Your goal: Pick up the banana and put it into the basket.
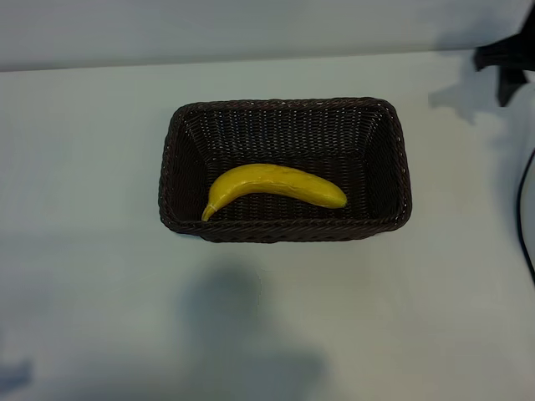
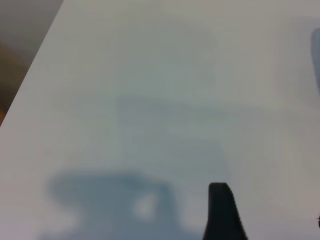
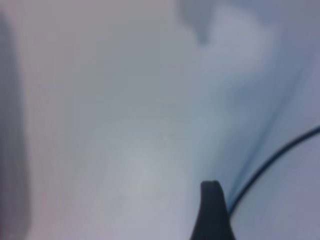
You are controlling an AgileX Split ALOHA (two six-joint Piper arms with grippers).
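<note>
Banana lies inside basket, on its floor toward the near wall, stem end to the left, w/ nothing touching it. Basket sits mid-table. Task looks done, nothing left but parking the arms. Right arm is pulled back at far right, well apart from basket; right gripper jaws released, holding nothing, over bare table beside a black cable. Left gripper likewise released and empty, over bare table.
</note>
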